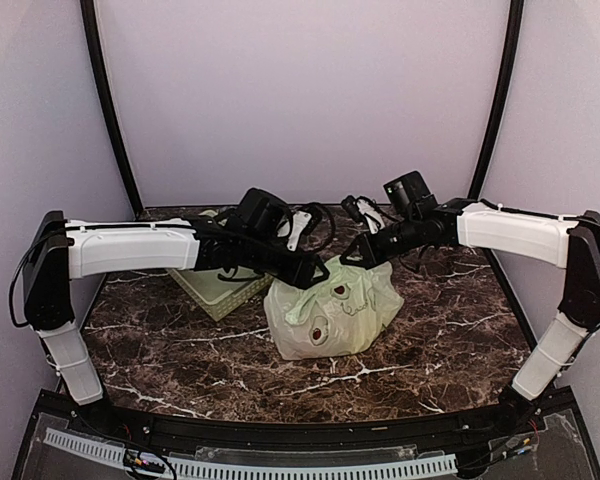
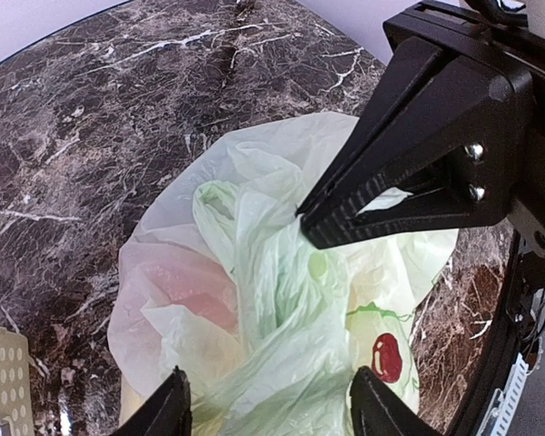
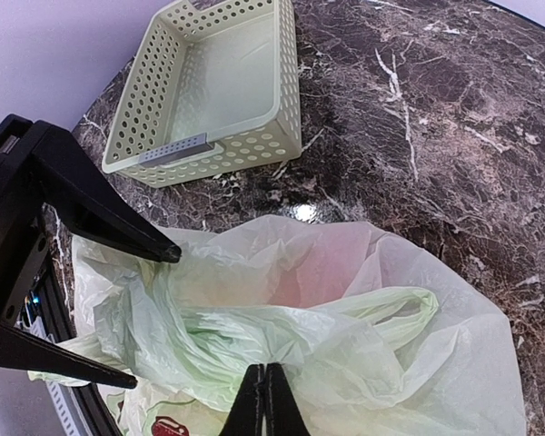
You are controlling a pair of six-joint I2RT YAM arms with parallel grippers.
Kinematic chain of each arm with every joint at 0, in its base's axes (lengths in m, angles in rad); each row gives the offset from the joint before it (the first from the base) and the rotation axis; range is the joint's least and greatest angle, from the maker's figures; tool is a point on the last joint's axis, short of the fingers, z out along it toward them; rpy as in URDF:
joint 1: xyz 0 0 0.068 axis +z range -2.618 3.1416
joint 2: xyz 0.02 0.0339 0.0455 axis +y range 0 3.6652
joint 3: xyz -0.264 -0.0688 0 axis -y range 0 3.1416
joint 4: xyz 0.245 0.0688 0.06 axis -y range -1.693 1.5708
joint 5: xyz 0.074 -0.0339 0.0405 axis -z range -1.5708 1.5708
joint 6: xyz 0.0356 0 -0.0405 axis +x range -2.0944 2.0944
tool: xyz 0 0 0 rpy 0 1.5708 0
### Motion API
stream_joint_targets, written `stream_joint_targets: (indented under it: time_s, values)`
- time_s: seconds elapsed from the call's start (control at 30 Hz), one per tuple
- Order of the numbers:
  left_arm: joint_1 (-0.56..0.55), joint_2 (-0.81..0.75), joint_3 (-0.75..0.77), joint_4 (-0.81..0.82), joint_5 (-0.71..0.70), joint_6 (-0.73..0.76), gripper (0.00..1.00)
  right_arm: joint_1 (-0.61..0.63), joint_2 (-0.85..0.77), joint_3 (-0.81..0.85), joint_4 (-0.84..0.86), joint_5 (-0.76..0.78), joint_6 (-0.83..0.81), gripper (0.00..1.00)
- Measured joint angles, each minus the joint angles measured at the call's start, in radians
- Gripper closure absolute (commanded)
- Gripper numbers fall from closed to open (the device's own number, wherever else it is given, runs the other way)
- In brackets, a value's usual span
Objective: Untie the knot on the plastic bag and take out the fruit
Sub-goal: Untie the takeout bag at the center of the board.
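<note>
Dark marbled counter (image 1: 180,350). Plastic bag (image 1: 330,315), translucent pale green with red marks, at mid-counter, top bunched; knot not distinguishable among the folds. Perforated pale green basket (image 3: 254,150), near the bag on its left. Left tool (image 2: 268,386), fingers apart, straddling the bunched top. Right tool (image 3: 265,381), fingers together, nipping the bag's film. Fruit (image 3: 313,263), a reddish form inside the bag.

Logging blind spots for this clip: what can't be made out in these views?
- Fruit: only a reddish tint through the plastic bag film, wrist views; kinds, count unreadable.
- Knot: top view, left gripper and right gripper cover it; wrist views, lost in crumpled folds.
- Right gripper's pinch: jaws shut, tips sunk in film; what they hold is unclear.
</note>
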Motion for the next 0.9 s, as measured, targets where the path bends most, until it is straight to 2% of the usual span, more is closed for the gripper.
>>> stream_joint_targets:
  time_s: [0.13,0.33,0.6,0.9]
  values:
    - [0.000,0.006,0.002,-0.004,-0.003,-0.002,0.54,0.000,-0.002,-0.004,0.000,0.000,0.002,1.00]
    - [0.000,0.007,0.011,-0.006,-0.011,-0.008,0.77,0.000,-0.012,-0.010,0.004,0.002,0.005,1.00]
    - [-0.002,0.005,0.012,-0.005,-0.015,-0.010,0.97,0.000,-0.021,-0.020,0.013,0.019,0.014,1.00]
    - [-0.002,-0.024,0.003,0.026,-0.020,-0.021,0.99,0.000,-0.040,-0.036,0.028,0.062,0.046,1.00]
